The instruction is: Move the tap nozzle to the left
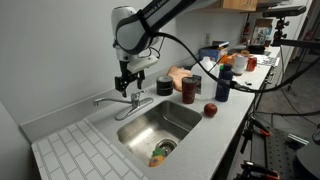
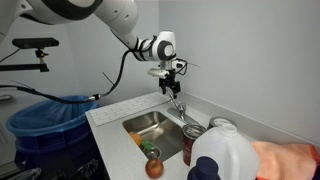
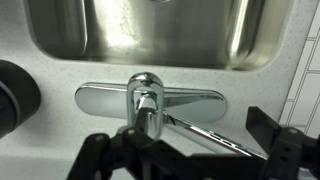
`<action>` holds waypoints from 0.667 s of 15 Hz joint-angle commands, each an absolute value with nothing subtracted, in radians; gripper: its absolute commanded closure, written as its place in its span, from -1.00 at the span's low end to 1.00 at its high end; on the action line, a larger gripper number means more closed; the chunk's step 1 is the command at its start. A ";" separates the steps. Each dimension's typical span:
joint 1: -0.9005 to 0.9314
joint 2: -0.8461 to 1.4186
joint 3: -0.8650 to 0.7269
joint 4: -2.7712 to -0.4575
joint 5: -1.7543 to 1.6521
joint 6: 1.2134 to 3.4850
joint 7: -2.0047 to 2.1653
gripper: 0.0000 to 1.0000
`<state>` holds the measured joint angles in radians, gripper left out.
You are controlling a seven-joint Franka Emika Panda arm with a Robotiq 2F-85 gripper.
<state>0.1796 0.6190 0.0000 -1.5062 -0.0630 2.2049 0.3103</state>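
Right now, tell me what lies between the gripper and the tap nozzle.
Nothing. The gripper hangs above the tap nozzle with only open air between them, in both exterior views; the wrist view shows the nozzle's end hidden behind the gripper.

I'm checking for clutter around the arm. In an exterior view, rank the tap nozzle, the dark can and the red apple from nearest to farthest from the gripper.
From the gripper in an exterior view:
1. Tap nozzle: just beneath it, at the back of the sink.
2. Dark can: on the counter beside the sink.
3. Red apple: on the counter, just beyond the can.
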 commanded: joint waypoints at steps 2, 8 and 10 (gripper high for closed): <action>0.204 0.518 -0.041 -1.619 -0.123 2.236 0.390 -1.00; 0.178 0.350 -0.026 -1.784 -0.093 2.190 0.410 -1.00; 0.172 0.286 -0.020 -1.845 -0.089 2.200 0.415 -1.00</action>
